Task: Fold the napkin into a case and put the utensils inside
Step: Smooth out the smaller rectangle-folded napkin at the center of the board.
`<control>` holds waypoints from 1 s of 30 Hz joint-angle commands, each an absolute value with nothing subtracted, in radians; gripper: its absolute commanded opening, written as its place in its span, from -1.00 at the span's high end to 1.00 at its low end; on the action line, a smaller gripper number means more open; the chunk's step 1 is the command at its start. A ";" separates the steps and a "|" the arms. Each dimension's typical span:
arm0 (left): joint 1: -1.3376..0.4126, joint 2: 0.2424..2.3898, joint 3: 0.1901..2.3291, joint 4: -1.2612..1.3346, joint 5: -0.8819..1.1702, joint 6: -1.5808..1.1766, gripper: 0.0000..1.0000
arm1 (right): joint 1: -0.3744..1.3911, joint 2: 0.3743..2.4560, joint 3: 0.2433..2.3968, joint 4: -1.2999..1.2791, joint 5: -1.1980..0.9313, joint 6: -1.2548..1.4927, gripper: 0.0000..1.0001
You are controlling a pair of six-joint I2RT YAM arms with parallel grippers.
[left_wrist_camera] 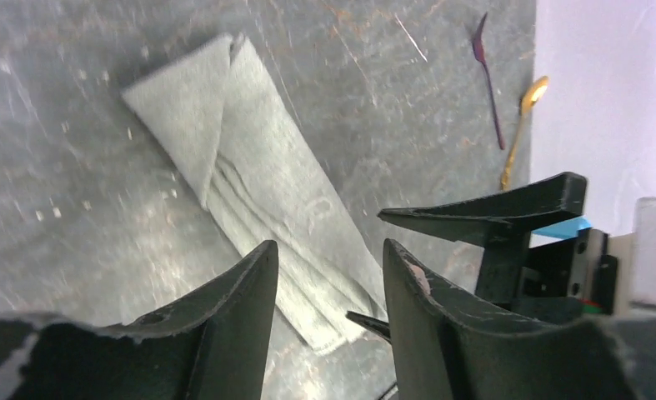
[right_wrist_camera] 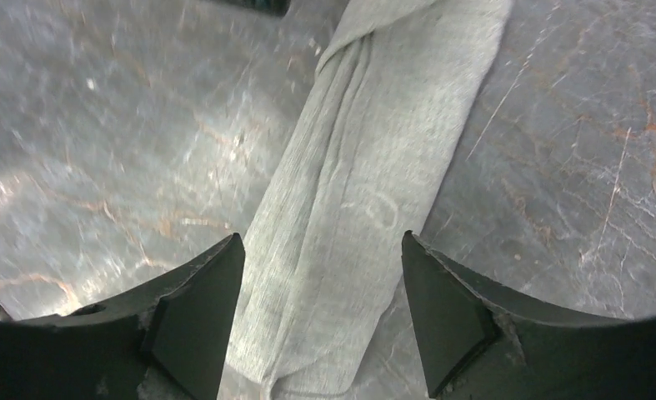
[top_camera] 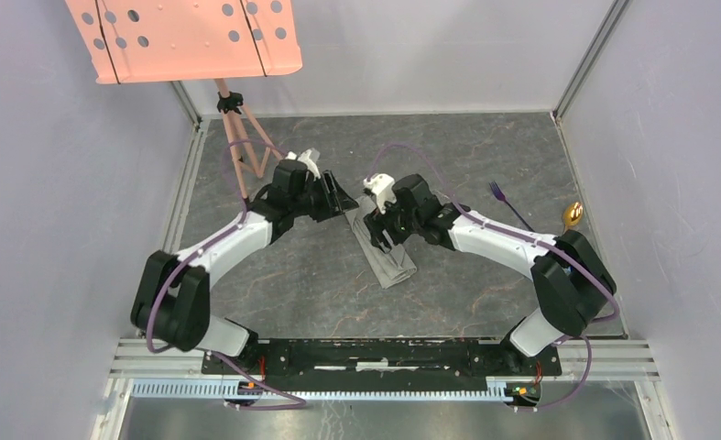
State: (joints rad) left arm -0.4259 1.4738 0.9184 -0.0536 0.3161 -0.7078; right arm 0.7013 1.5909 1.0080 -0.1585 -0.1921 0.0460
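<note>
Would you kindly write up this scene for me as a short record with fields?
napkin: folded into a narrow strip, lying mid-table
fork: on the table right of the napkin, outside it
spoon: just right of the fork, also outside the napkin
left gripper: open, empty, close to the napkin
right gripper: open, empty, fingers either side of the napkin
task state: utensils not yet inside
</note>
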 commanded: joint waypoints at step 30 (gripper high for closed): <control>-0.652 1.611 0.469 0.488 0.224 -1.337 0.37 | 0.928 1.723 1.128 -0.328 0.188 -0.082 -0.12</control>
State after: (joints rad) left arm -0.6472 1.6020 0.4980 0.3904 0.2665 -1.2663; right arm 0.9104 1.7081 1.0809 -0.3595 0.1574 -0.0971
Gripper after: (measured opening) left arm 0.329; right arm 0.547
